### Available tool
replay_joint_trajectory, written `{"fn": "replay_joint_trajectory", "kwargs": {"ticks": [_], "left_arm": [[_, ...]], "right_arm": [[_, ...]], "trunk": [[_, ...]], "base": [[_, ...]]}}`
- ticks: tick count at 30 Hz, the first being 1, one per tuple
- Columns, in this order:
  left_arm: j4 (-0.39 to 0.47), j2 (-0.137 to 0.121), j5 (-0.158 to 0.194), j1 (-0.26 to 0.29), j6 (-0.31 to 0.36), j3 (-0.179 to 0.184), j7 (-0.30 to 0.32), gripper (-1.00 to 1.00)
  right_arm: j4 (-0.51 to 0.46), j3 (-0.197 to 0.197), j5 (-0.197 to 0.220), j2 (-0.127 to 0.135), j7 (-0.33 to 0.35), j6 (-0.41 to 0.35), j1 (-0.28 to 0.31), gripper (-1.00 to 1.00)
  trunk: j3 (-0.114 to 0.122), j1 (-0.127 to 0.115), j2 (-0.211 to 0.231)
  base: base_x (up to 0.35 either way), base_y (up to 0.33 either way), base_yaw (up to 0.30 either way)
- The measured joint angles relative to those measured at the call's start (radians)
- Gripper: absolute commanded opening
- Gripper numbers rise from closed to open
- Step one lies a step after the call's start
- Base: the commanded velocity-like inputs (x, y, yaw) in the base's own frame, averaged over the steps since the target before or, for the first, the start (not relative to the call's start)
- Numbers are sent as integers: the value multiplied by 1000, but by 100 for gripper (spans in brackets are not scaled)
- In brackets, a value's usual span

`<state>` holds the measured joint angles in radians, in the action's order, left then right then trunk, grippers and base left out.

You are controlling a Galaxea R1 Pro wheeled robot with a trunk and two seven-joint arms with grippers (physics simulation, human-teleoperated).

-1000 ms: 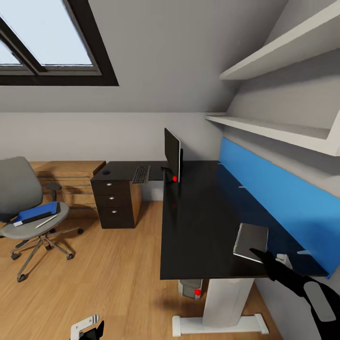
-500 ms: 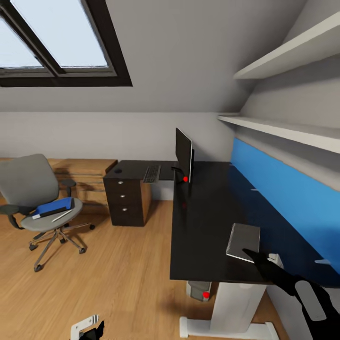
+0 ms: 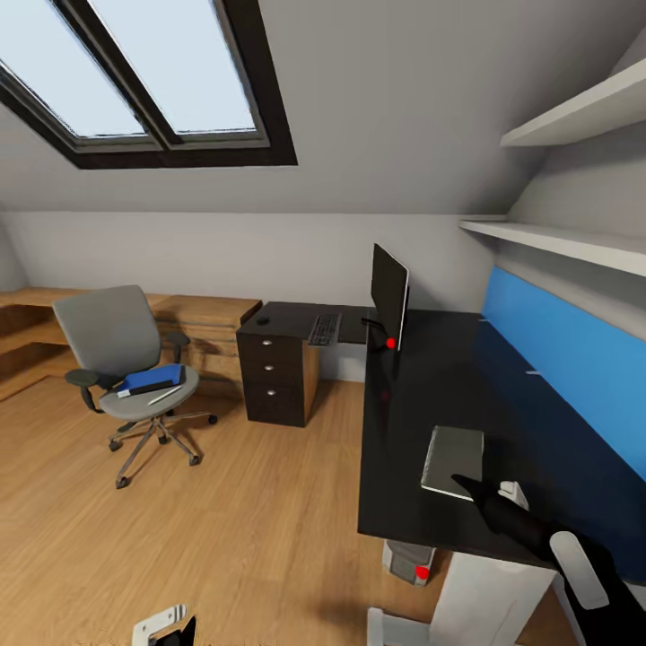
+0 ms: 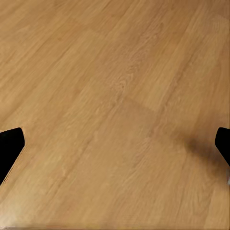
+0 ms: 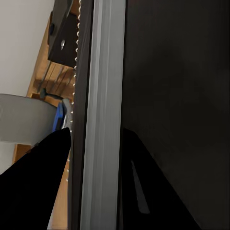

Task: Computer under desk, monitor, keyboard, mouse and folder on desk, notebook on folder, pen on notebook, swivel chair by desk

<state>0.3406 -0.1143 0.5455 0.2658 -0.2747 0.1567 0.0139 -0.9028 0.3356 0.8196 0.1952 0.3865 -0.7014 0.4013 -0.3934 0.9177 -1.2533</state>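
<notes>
Bare wooden floor [image 3: 233, 520] lies open between the desk [image 3: 422, 422] and the swivel chair [image 3: 126, 359], which carries the folder [image 3: 151, 379] and pen [image 3: 164, 395] well apart from the desk's front edge. The right gripper [image 3: 480, 498] reaches over that edge, clamped on a grey spiral-bound notebook [image 3: 453, 459], while the left gripper [image 4: 115, 143] hangs spread wide above the floor. The monitor [image 3: 388, 298] stands at the desk's inner corner, the keyboard [image 3: 324, 329] beside it.

The bench [image 3: 404, 467] fills the right of the head view, an L with its far arm running left along the back wall to a drawer unit [image 3: 276, 375]. The monitor [image 3: 389, 297] stands upright at the inner corner; the keyboard [image 3: 324, 329] lies on the far arm just left of it, and the mouse [image 3: 263, 319] further left, over the drawers. The notebook is above the bench near its front edge, the right gripper [image 3: 484, 502] holding it by its near corner. The computer [image 3: 411, 563] sits under the bench. Well to the left stands the swivel chair [image 3: 126, 359] on the floor [image 3: 224, 529] — on its seat lie the folder [image 3: 152, 379] and the pen [image 3: 163, 395]. The wooden dresser [image 3: 202, 314] stands behind the chair.
</notes>
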Motion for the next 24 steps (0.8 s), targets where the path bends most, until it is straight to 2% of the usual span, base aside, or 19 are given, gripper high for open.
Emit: {"fn": "replay_joint_trajectory", "kwargs": {"ticks": [9, 24], "left_arm": [[-1, 0, -1, 0, -1, 0, 0, 100], [-2, 2, -1, 0, -2, 0, 0, 100]], "right_arm": [[2, -4, -3, -16, 1, 2, 0, -100], [4, -4, -8, -24, 2, 68, 0, -100]], "trunk": [[0, 0, 0], [0, 0, 0]], "base": [[0, 252, 242], [0, 305, 28]]}}
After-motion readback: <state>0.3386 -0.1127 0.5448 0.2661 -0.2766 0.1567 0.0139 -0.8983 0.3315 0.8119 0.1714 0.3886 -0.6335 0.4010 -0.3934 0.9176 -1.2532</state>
